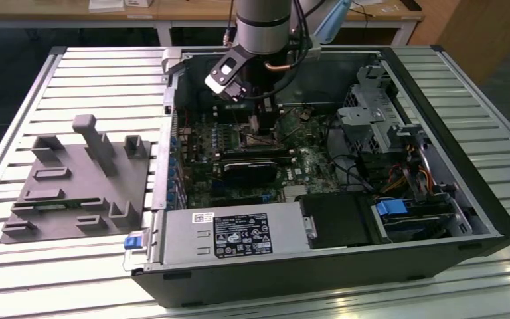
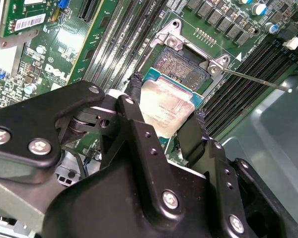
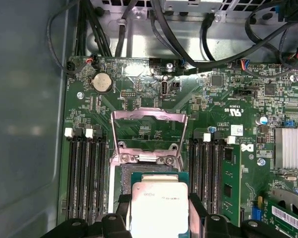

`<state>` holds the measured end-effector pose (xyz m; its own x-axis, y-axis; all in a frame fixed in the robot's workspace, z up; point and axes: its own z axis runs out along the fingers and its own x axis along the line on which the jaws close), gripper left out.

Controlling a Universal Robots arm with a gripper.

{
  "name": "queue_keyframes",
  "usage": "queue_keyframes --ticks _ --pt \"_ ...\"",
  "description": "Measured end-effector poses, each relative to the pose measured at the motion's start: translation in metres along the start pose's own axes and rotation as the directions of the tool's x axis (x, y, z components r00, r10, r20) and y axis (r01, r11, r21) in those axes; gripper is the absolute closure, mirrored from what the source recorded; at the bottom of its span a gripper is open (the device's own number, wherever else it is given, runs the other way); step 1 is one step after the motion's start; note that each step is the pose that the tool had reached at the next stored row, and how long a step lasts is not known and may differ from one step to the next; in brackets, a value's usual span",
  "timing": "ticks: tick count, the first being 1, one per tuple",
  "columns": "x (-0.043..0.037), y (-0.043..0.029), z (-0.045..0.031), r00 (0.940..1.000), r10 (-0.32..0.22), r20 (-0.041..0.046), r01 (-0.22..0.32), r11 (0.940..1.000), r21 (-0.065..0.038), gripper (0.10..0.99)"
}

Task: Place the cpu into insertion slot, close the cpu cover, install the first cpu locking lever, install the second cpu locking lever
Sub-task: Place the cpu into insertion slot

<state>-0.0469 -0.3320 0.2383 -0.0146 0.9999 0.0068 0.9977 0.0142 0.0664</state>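
cpu (image 2: 164,110) — square, silver top facing away from the board, faint print on it | gripper (image 2: 166,99) pinches its two opposite edges | held just over slot (image 2: 181,64), half covering it | cover (image 3: 150,115) — flipped open

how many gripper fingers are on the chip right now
2. One finger presses one edge of the chip, and the other finger presses the opposite edge, holding it by the open socket.
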Motion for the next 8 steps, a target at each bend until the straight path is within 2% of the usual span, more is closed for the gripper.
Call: queue_keyframes --ticks 8 --pt "0.0005 0.0004 0.0035 1.0 0.0 0.0 0.0 1.0 0.0 0.545"
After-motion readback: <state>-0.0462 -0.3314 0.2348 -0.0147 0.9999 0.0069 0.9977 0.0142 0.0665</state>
